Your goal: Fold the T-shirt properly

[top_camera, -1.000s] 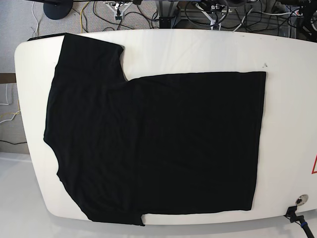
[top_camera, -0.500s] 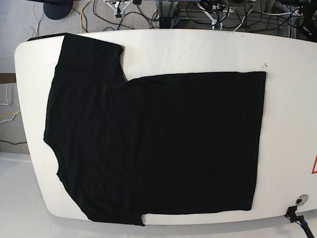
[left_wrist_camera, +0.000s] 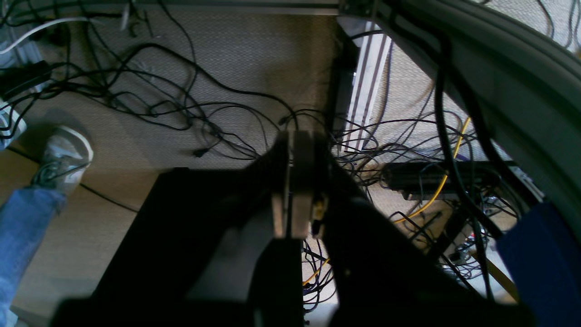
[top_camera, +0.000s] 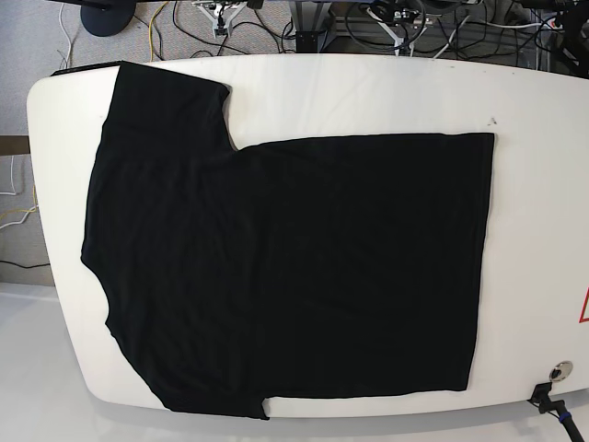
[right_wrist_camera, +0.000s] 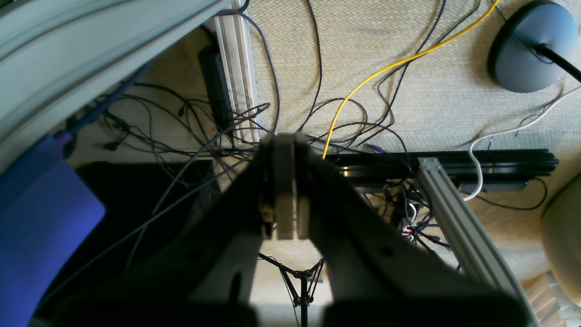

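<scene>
T-shirt (top_camera: 285, 276) lay flat and unfolded on the white table (top_camera: 368, 97), plain black side up. One sleeve reached the table's far left corner; the other sleeve hung at the near edge. Hem ran straight toward the table's right end. No arm over the table in the base view. Left gripper (left_wrist_camera: 297, 181) pointed at the carpet off the table, claw pressed together, holding nothing. Right gripper (right_wrist_camera: 286, 186) likewise over floor cables (right_wrist_camera: 363, 77), claw pressed together, empty.
</scene>
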### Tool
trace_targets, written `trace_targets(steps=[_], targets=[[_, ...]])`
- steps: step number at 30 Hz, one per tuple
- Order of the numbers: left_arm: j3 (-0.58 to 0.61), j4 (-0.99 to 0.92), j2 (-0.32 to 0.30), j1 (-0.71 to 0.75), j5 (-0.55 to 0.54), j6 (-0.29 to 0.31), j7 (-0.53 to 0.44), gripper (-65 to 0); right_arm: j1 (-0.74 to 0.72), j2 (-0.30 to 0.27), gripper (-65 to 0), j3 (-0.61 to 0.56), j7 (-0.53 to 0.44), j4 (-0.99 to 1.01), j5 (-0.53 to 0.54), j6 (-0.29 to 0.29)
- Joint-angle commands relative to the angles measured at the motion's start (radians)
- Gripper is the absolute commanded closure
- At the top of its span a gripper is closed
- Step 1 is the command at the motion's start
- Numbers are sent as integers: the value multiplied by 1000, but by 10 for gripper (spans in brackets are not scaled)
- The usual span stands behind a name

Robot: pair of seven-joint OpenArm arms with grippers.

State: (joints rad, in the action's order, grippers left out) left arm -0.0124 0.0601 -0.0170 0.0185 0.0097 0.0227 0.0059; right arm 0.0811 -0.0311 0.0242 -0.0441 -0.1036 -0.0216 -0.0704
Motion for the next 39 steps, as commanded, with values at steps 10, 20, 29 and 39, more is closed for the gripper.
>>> trace_targets(steps=[10, 20, 29, 39], targets=[[0, 0, -1, 9, 3, -4, -13, 0, 10, -6, 0, 0, 0, -1, 1, 1], [1, 8, 4, 10, -4, 2, -14, 0, 7, -1, 0, 3, -7, -11, 4, -12], [-1, 5, 1, 9, -3, 3, -7, 0, 12, -1, 0, 2, -9, -15, 8, -12], [1, 23, -3, 34, -6, 3, -37, 0, 27, -5, 0, 2, -12, -16, 4, -17]])
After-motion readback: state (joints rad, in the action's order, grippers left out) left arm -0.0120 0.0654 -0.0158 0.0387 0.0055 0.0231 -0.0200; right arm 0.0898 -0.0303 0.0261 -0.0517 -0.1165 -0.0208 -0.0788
